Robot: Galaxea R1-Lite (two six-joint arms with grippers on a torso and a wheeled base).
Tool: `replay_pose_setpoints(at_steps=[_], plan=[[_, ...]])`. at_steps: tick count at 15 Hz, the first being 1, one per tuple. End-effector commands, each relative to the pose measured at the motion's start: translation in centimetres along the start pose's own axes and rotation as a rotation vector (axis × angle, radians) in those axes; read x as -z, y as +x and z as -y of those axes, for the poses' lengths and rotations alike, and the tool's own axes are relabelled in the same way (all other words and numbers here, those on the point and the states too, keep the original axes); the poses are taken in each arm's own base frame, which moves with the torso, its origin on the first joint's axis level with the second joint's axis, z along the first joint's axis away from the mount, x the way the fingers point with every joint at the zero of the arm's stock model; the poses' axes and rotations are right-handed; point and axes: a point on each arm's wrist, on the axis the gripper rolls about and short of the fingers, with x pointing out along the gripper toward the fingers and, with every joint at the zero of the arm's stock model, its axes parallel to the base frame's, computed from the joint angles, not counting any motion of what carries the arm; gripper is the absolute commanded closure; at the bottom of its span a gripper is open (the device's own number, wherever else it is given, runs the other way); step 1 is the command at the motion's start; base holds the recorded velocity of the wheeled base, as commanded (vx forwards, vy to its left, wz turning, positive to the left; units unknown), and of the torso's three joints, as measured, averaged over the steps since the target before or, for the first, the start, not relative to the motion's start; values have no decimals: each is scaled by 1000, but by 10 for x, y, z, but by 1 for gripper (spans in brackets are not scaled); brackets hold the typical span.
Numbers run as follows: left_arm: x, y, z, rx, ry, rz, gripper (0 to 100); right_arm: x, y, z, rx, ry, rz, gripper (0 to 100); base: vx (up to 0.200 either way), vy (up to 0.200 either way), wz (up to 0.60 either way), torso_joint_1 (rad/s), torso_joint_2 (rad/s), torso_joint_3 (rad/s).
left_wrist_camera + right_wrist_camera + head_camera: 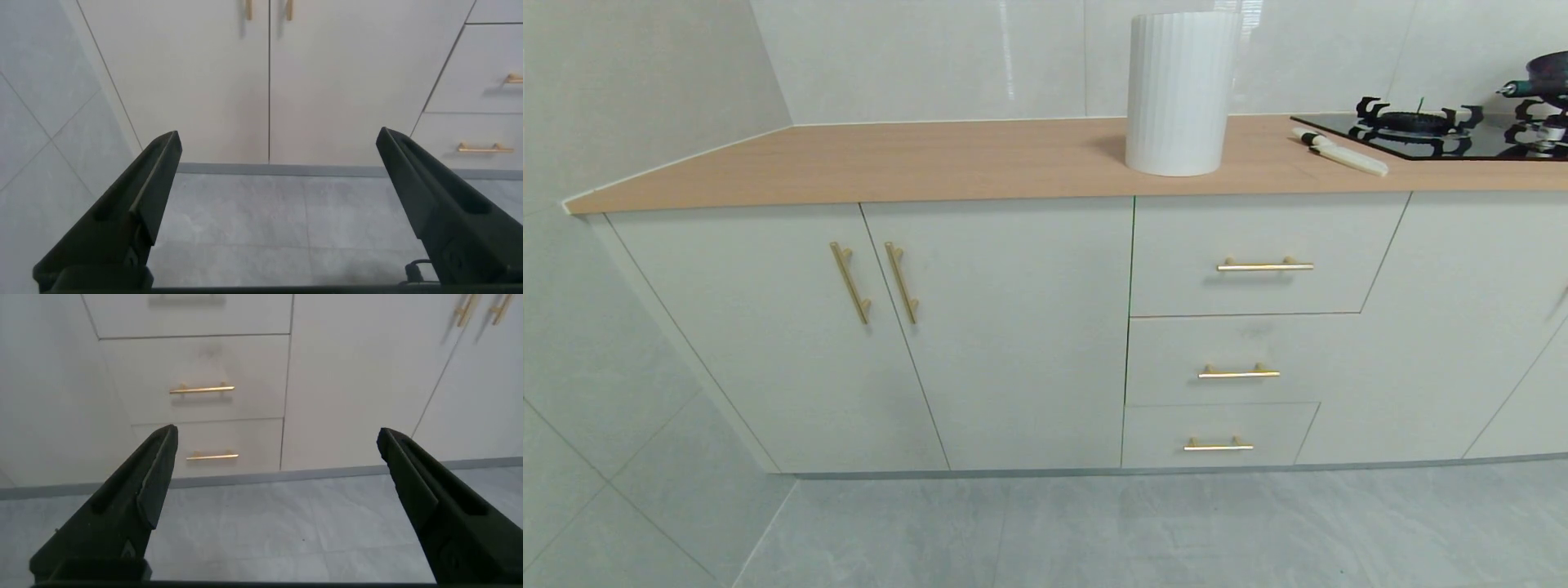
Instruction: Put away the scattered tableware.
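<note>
On the wooden countertop (931, 159), two pale long utensils (1339, 152) lie side by side, just left of the black hob (1429, 135). A tall white ribbed holder (1178, 94) stands upright on the counter, to the left of them. My left gripper (278, 140) hangs low over the grey floor, open and holding nothing, facing the double cabinet doors (270, 73). My right gripper (278, 437) is likewise open with nothing in it, low before the drawers (202, 389).
Below the counter are two doors with gold handles (874, 282) and a stack of three shut drawers (1262, 265). A dark pan (1550, 69) sits on the hob at far right. Tiled walls close off the left side and the back.
</note>
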Motion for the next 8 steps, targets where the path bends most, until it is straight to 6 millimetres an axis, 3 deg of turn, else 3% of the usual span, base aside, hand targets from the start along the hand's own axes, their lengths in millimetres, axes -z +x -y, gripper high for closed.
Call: replay_pose_setpoints(at_steps=[1,2,8], plan=[[0,0,0,-1,0,-1,0,0,0,-1,-27,-11,-4,0,0,0,0,0,0,0],[0,0,0,-1,0,-1,0,3,1,-3,-120,-25,-29,0,0,0,0,0,0,0],[0,0,0,-1,7,-1,0,5,0,-3,-137,21,-46,0,0,0,0,0,0,0]])
